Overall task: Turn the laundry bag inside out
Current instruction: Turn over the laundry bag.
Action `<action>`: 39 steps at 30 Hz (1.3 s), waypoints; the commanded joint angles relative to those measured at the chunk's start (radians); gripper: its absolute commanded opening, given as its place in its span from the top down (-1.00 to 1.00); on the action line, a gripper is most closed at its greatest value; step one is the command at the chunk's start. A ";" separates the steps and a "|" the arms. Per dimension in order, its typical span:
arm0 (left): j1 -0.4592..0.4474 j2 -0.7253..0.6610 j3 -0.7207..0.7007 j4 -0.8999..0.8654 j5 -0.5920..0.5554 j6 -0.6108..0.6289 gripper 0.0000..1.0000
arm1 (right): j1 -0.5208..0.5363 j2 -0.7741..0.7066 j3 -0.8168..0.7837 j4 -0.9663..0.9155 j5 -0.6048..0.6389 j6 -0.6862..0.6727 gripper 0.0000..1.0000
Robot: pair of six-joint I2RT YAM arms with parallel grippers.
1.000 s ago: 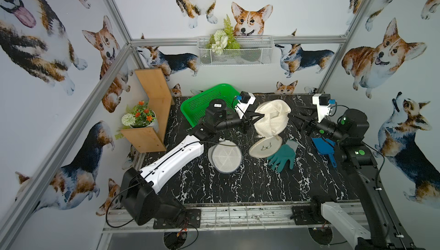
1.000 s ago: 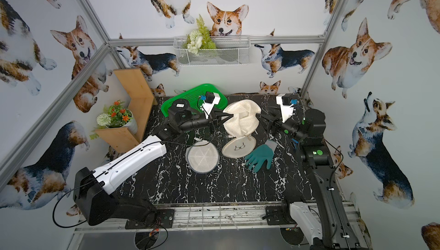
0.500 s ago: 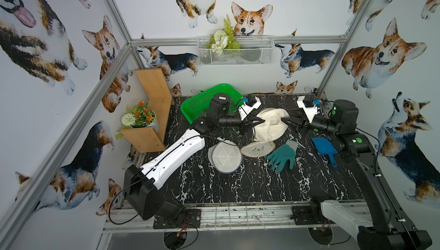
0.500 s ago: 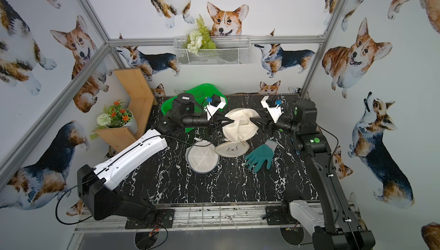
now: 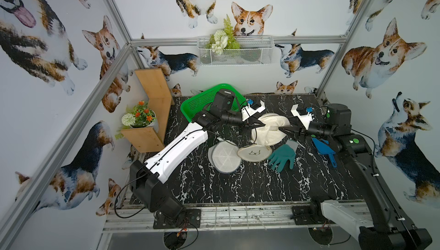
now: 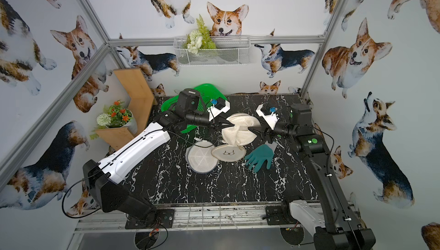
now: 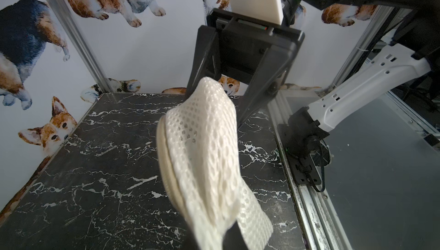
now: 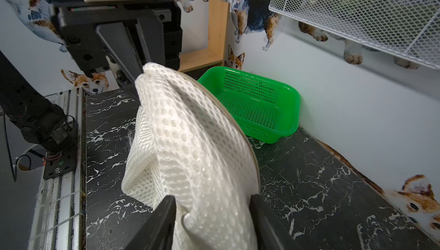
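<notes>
The laundry bag is white mesh with a beige zip edge. It hangs above the black marble table, stretched between both arms. My left gripper comes from the left and is shut on one end, its tips buried in the mesh. My right gripper comes from the right. In the right wrist view its jaws stand apart with a thick bunch of the bag between its fingers, and the right gripper is still closing on the bag.
Under the bag lies a round grey-rimmed mesh disc, and a beige piece with a glasses drawing hangs from the bag. A teal glove and a blue scoop lie at the right. A green basket stands at the back left.
The right gripper swung left from beside the bag onto its free end and narrowed on the mesh. The left gripper kept its hold and moved a little lower.
</notes>
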 commanded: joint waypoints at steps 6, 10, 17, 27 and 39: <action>0.002 0.028 0.045 -0.087 0.028 0.083 1.00 | 0.033 0.007 -0.031 -0.042 -0.084 0.000 0.45; 0.003 0.033 0.053 -0.096 0.027 0.092 0.94 | 0.034 0.001 -0.052 -0.020 -0.113 0.025 0.86; 0.045 0.002 0.031 -0.111 0.015 0.094 0.17 | 0.034 -0.013 -0.086 0.022 -0.161 0.075 1.00; 0.117 -0.187 -0.171 -0.009 -0.008 -0.020 -0.29 | 0.034 -0.030 -0.100 0.054 -0.134 0.150 1.00; 0.085 -0.240 -0.296 0.125 -0.073 -0.149 0.11 | 0.034 -0.036 -0.110 0.123 -0.150 0.223 1.00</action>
